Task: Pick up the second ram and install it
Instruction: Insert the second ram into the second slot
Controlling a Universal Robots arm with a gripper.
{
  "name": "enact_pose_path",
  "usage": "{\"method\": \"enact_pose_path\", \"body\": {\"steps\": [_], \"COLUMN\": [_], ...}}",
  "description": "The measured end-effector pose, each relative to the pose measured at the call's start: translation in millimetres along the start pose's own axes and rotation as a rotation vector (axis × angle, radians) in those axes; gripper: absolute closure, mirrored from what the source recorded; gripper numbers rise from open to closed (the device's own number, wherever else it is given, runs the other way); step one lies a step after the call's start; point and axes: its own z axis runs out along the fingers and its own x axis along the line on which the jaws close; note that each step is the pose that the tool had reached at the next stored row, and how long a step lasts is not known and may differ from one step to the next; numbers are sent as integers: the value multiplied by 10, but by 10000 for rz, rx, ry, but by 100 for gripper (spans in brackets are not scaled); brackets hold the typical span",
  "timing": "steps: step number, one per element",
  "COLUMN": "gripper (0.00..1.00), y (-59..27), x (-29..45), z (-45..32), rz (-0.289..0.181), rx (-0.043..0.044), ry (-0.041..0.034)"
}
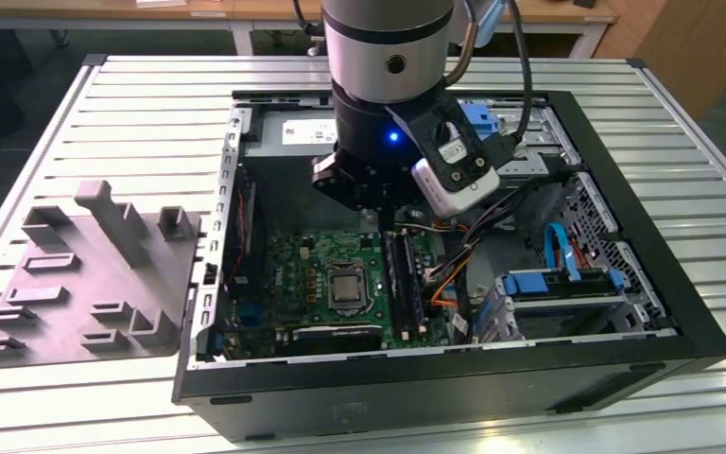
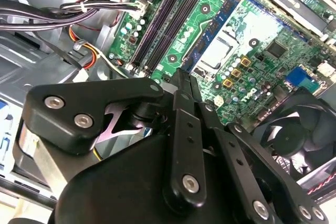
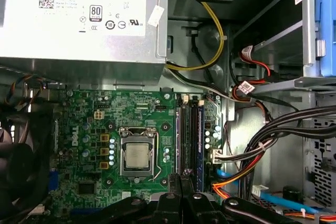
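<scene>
We see the gripper (image 2: 181, 74) lowered inside the open computer case (image 1: 684, 312), which lies on the slatted desk (image 1: 148, 104). Its fingers (image 2: 187, 129) are drawn together with no gap showing, and their tips hang just over the memory slots beside the processor socket (image 3: 137, 156) on the green motherboard (image 3: 89, 129). A long dark stick, which we take for the second ram (image 1: 400, 276), is held by its end in the tips, above those slots. The grey fixture plate (image 1: 86, 284) lies on the desk at the exterior view's left, just beside the case.
</scene>
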Motion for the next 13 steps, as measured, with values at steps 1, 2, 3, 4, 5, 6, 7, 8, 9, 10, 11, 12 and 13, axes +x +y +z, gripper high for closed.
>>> {"method": "enact_pose_path", "body": {"steps": [1, 2, 3, 4, 5, 6, 7, 8, 9, 10, 11, 12, 13], "gripper": [88, 88, 88, 88, 88, 88, 88, 88, 88, 88, 88, 88, 88], "y": [0, 0, 1, 4, 11, 22, 36, 52, 62, 66, 69, 70, 70], "x": [0, 0, -6, -17, -24, -29, -31, -35, -46, -58, -67, -76, -84], "z": [0, 0, 2, 4, 5, 8, 11, 15, 27, 44, 62, 79, 94], "rz": [-3, -6, -9, -8, -7, -6, -6, -6, -9, -8, -11, -30, -57], "rx": [0, -1, -4, -2, -1, -1, -1, 0, -1, -3, -3, -4, -6], "ry": [0, 0, -1, 0, 0, 0, -1, 0, 1, 0, 0, 1, 3]}}
